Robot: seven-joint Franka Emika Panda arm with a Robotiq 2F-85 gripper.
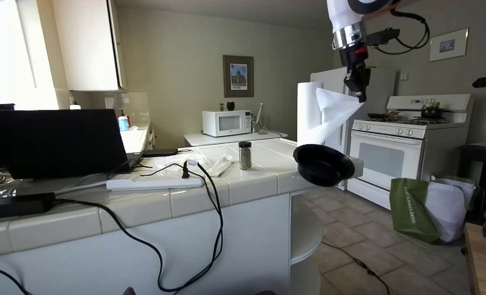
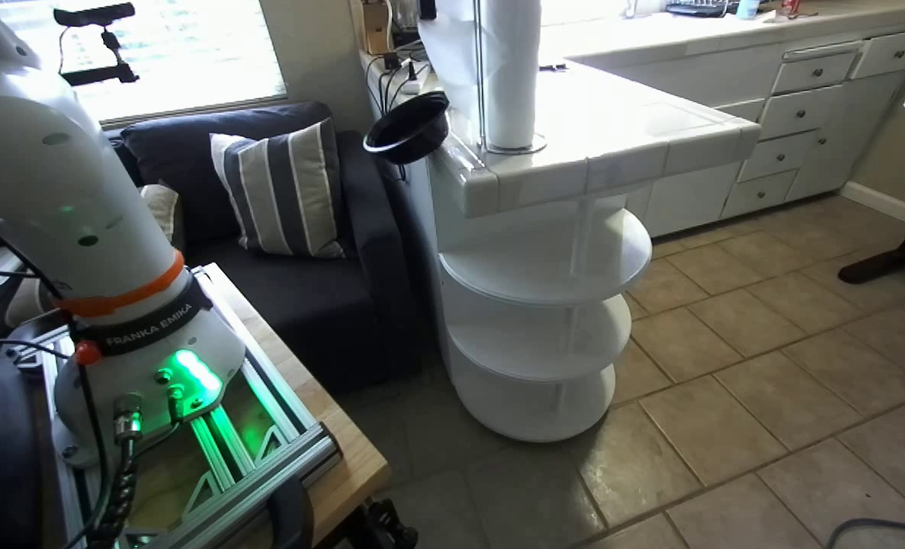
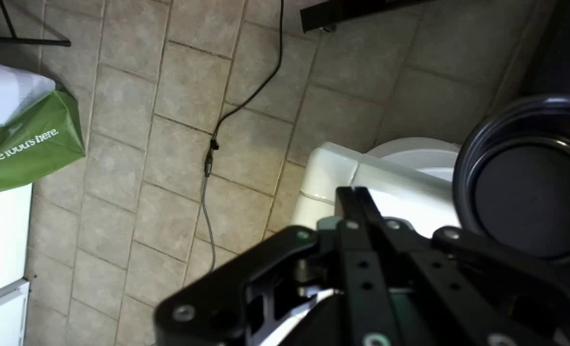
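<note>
Where the jaws are pinched together on its tip, a paper sheet [image 1: 337, 108] stretches from the upright roll [image 1: 308, 114] on the worktop [image 1: 271, 156]; below, a tilted black bowl [image 1: 324, 167] juts past the edge, and a spice jar [image 1: 245, 157] stands nearby.

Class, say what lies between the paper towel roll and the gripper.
A paper towel sheet spans from the roll to the gripper, seen in an exterior view.

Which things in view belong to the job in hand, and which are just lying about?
Seemingly the job's: paper towel sheet, pinched in the fingers; paper towel roll.

Seemingly just lying about: laptop, spice jar, power strip, shopping bag; black bowl, though its role is unclear.
</note>
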